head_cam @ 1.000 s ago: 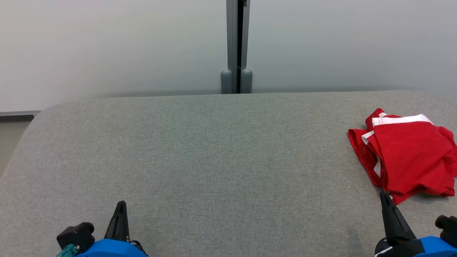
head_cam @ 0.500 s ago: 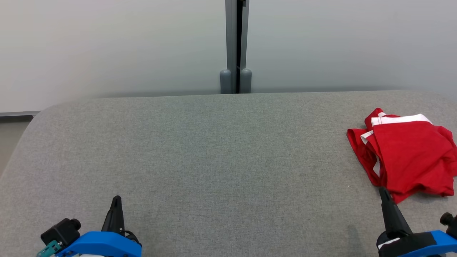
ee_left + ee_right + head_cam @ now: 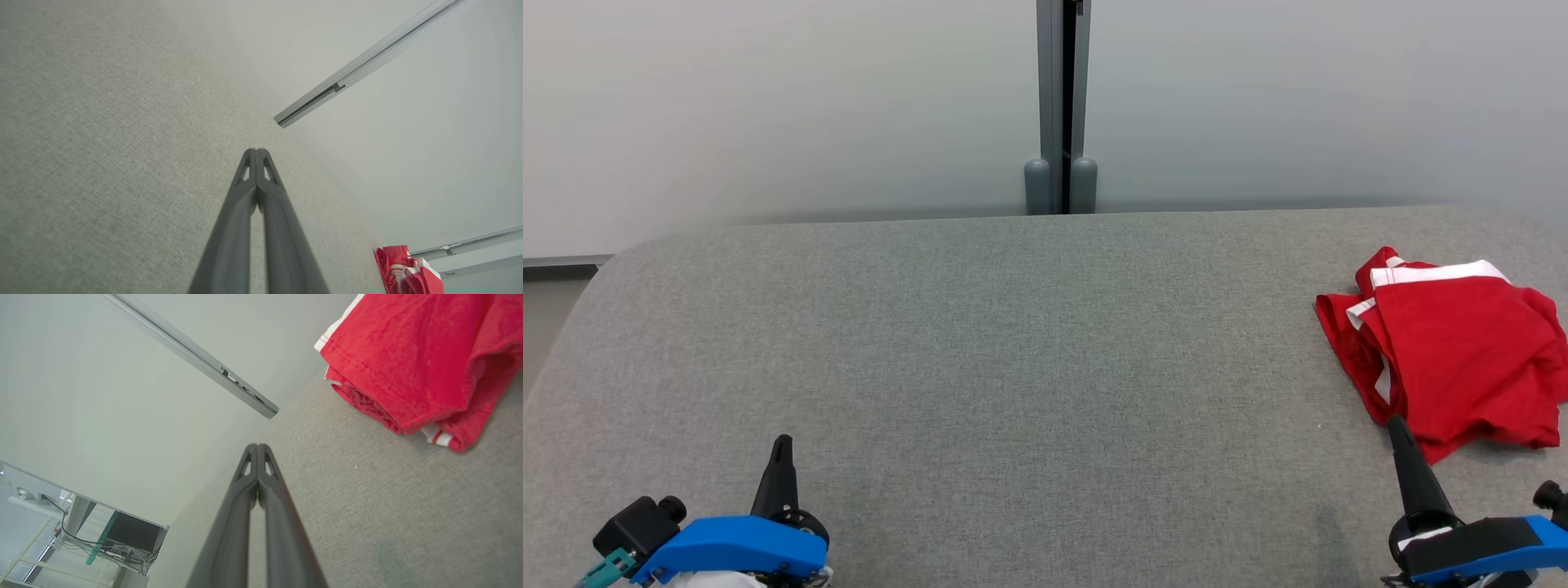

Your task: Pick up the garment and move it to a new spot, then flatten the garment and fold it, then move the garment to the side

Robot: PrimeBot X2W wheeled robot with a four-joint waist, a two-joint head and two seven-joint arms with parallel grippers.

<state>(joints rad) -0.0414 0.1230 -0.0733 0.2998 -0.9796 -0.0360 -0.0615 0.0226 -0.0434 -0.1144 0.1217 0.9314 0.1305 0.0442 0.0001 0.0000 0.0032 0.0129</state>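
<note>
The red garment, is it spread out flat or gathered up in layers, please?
Gathered up, not flat: the red garment lies in rumpled, overlapping layers on the grey surface, with its hems and white trim stacked at the edges.

The left end effector, lower left of the frame, has a chunky bright-blue shell and a black boxy module with a teal plug poking out. The right end effector, lower right, is the same blue, plus a white patch on its black collar. The fingers are long, matte dark grey and tapering, with little triangular cutouts near the tips.
</note>
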